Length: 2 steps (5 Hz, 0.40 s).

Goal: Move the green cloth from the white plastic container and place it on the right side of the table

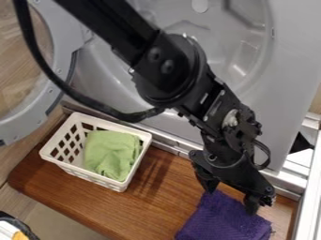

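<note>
"Camera view is up. Where is the green cloth [110, 152]?"

"I see it well apart from the jaws, toward the picture's left. It lies bunched up inside the white plastic basket [81, 171]."

"And your gripper [231, 201]?"

"My two jaws stand apart. They are at the top edge of a purple cloth [222, 218]. I can't tell if the tips touch it, but they don't have the green one."

"So how much is done?"

"None of the move, as far as I can see. I have to grab the green one, lift it out and lay it on the right side of the wooden table [81, 199]. My jaws are on that side. The purple one takes up room just below them, so I'd pick my spot with care."

"Any words near the jaws?"

"None I can read, not on the basket and not on the big gray machine [288, 61] behind the jaws."
</note>
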Motion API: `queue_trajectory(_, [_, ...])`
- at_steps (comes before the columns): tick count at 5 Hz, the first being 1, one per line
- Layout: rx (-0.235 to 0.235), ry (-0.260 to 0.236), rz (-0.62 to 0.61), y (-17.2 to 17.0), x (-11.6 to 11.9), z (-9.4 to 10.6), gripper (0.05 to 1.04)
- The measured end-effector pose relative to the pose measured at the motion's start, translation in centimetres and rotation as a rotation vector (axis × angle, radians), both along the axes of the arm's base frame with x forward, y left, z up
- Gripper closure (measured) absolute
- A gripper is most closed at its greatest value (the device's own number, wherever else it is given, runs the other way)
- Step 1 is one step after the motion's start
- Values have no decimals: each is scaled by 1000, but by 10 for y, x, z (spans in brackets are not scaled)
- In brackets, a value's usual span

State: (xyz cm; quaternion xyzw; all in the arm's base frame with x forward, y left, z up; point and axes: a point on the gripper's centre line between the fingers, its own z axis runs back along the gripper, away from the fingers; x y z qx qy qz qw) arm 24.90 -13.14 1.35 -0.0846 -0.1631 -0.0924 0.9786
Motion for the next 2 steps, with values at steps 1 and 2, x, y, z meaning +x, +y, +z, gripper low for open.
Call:
queue_trajectory(1, [5, 18, 3, 1, -2, -5, 84])
queue_trajectory(2, [-4, 36, 67, 17, 2, -7, 84])
